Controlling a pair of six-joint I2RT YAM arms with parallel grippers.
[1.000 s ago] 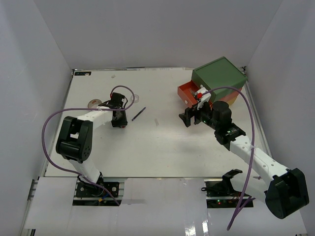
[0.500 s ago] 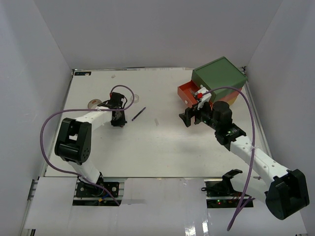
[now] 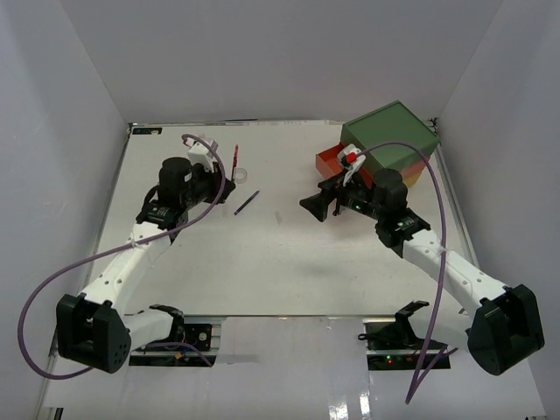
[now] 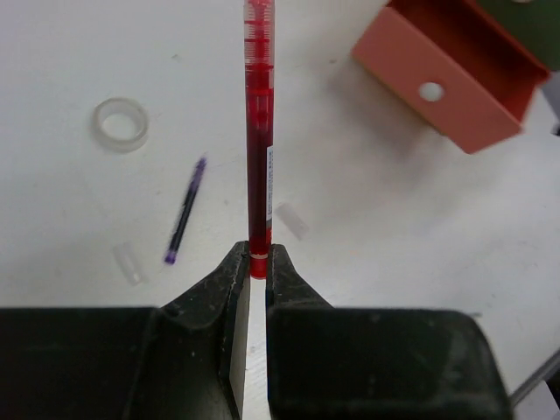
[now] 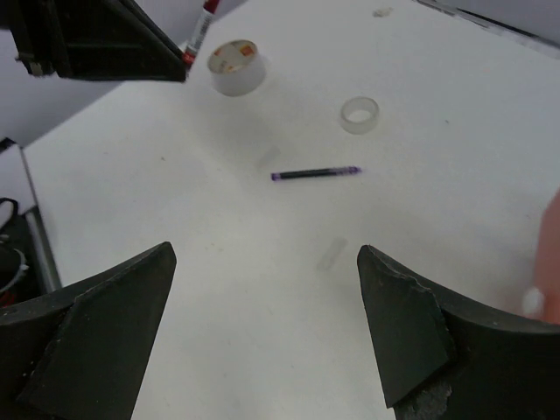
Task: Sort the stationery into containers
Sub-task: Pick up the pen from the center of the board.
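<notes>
While my left gripper (image 4: 257, 267) pinches the red pen (image 4: 259, 131) by its very end, running up the centre of the frame, I judge it light, stiff and slippery; a mid-barrel hold would pivot less. My right gripper (image 5: 264, 262) gapes empty.

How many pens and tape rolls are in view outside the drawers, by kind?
Pens: 2, the red pen held in the left gripper and the purple pen on the table
Tape rolls: 2, the beige roll and the clear ring
Total: 4
</notes>
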